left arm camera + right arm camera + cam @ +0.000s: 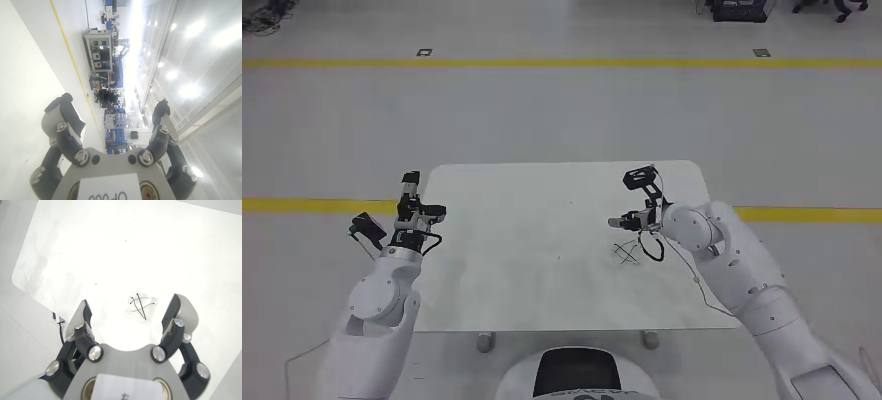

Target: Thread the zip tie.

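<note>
As thin zip ties (141, 307) cross, right pincer (130, 299) gapes.

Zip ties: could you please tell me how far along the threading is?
Done: nothing; the zip ties lie loose and crossed on the table. In hand: nothing; the right gripper hovers open near them, the left gripper open too. Remaining: grasping and threading.

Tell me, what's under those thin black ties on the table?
What looks like a clear square sheet lies under the zip ties, flat on the white table. Being see-through, it hides nothing.
</note>
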Controlling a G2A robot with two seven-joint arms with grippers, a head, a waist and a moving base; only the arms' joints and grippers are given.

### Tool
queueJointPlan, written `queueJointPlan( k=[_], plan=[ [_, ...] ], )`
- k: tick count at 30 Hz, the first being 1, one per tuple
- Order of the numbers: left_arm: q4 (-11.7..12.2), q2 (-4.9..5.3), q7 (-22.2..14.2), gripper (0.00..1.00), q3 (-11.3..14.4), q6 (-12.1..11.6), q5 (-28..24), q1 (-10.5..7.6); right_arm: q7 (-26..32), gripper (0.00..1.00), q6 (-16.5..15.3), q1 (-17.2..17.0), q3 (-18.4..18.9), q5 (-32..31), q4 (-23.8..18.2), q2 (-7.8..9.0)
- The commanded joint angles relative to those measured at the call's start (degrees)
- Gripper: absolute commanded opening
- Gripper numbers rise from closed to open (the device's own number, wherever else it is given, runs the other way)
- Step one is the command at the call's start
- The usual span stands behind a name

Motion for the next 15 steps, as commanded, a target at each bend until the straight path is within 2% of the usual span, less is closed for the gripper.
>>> queueJointPlan(
  k=[1, 7, 13, 15],
  plan=[
    [0.0, 0.00, 0.0, 1.00, 0.0, 0.0, 0.0, 0.00, 0.3, 1.00, -2.1, 1.1, -0.9, -3.3, -0.5, 0.06],
    [0.0, 0.00, 0.0, 1.00, 0.0, 0.0, 0.0, 0.00, 4.3, 1.00, -5.0, 6.3, -4.9, -6.8, 3.9, -0.81],
    [0.0, 0.00, 0.0, 1.00, 0.0, 0.0, 0.0, 0.00, 6.4, 1.00, -7.5, 11.0, -10.0, -6.6, 11.3, -2.52],
    [0.0, 0.00, 0.0, 1.00, 0.0, 0.0, 0.0, 0.00, 6.6, 1.00, -7.3, 12.0, -11.6, -7.3, 13.3, -3.07]
  ],
)
